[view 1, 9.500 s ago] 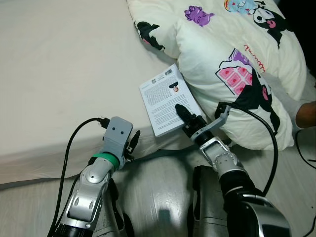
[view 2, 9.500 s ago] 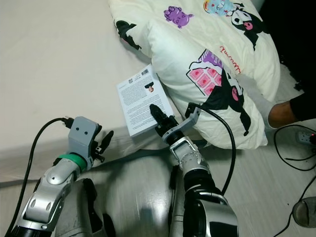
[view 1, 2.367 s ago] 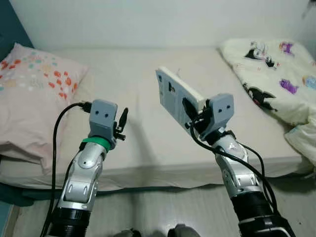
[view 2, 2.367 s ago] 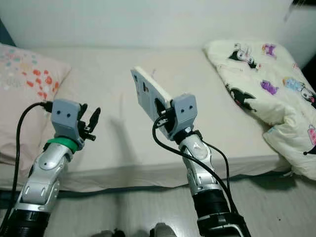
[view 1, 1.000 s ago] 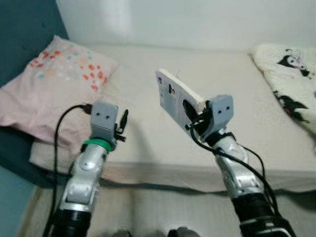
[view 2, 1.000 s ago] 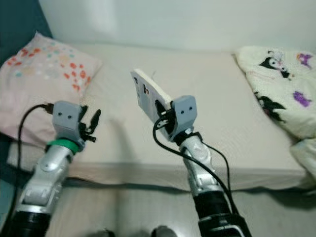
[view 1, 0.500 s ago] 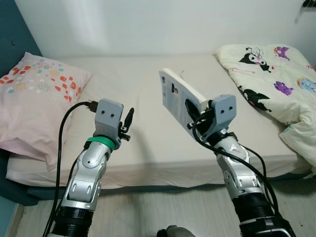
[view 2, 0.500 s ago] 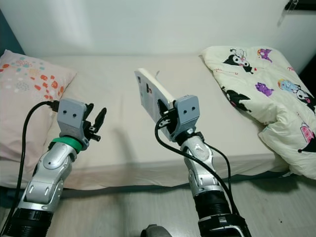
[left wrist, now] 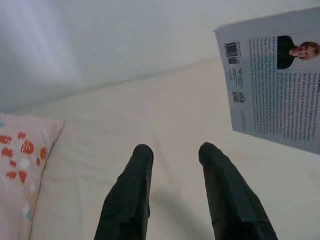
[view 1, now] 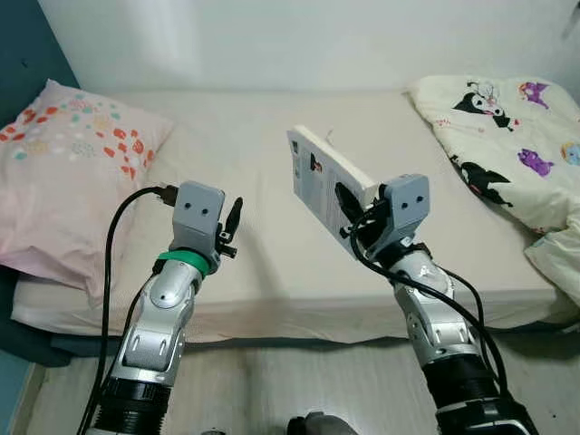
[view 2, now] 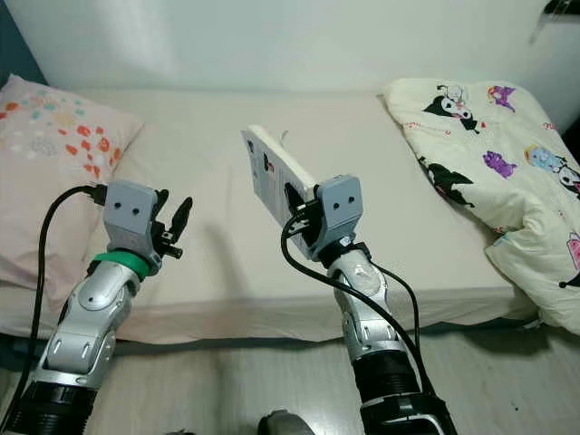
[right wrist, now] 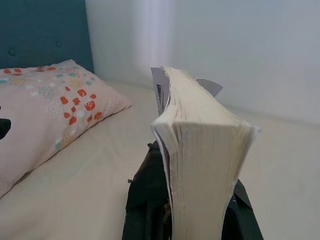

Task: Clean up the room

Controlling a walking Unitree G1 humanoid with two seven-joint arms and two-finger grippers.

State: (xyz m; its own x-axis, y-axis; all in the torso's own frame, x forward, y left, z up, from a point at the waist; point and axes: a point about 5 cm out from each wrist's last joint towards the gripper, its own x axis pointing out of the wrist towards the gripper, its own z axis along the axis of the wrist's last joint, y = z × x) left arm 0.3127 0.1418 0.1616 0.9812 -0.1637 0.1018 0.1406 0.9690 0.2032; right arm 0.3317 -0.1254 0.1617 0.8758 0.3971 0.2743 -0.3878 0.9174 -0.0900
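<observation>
A thick white paperback book [view 1: 322,179] with a barcode and a small photo on its back cover is held upright above the bed's front half. My right gripper [view 1: 349,216] is shut on the book's lower edge; the page block [right wrist: 200,145] rises straight from the black fingers. My left gripper [view 1: 232,224] is raised beside it, to the left, open and holding nothing. Between its two fingertips [left wrist: 142,152] lies bare sheet, and the book's back cover [left wrist: 275,75] hangs off to one side.
The bed [view 1: 245,154] with a cream sheet spans the view, against a white wall. A pink pillow [view 1: 63,172] with red and blue dots lies at the left end by a teal headboard. A cartoon-printed cream duvet [view 1: 517,154] is bunched at the right. Wood floor [view 1: 272,385] runs below.
The camera has swung a little to the left, so the pillow and duvet sit further right in view. Both arms keep their pose and the book stays in the right gripper.
</observation>
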